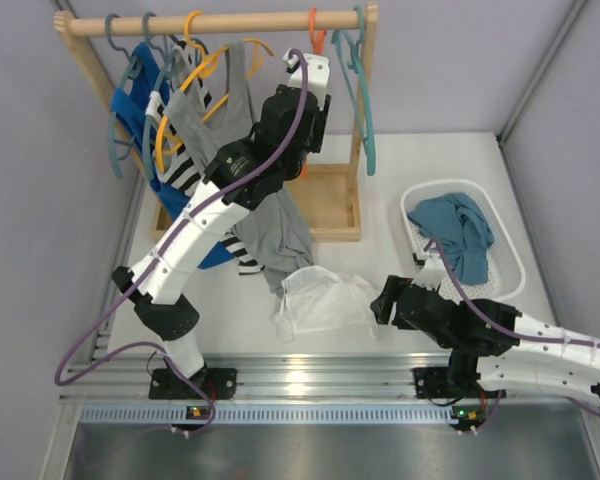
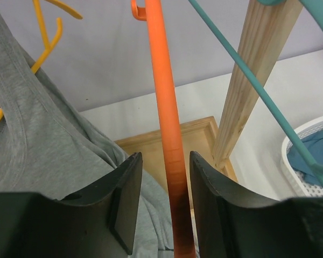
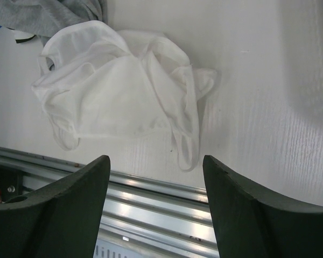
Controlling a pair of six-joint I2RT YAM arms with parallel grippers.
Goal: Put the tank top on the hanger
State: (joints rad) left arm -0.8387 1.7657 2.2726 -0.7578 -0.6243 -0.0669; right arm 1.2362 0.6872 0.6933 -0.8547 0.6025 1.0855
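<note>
- Hanger (image 1: 316, 32): slim, orange, hooked on the wooden rail (image 1: 210, 22) at the far side of the desk (image 1: 460, 160). Teal hangers (image 1: 364, 100) hang just beside it, a grey top (image 1: 242, 95) to its other side.
- Left gripper (image 1: 312, 58): raised to the rail. In the left wrist view the orange bar (image 2: 169, 118) runs between the jaws, which are parted, with a gap showing on one side. Not clamped.
- Tank top (image 1: 325, 298): white, thin, crumpled in a heap on the desk near the front edge. One narrow strap loop trails toward the front rail in the right wrist view (image 3: 124, 97).
- Right gripper (image 1: 384, 300): low, just beside the tank top, jaws wide apart and empty.
- Step in hand, as judged: securing the hanger before lifting it off the rail.
- Advice: centre the bar between the jaws before closing, so it does not twist or slip out.
- Advice: lift upward first to free the hook, then draw clear. The teal hangers and the grey top are close and could snag.
- Advice: bring the hanger down near the tank top, where the right gripper can reach a strap. Thin fabric will likely bunch, so pinch one strap or edge alone.
- Writing: no brand, label or lettering can be read in any view.
</note>
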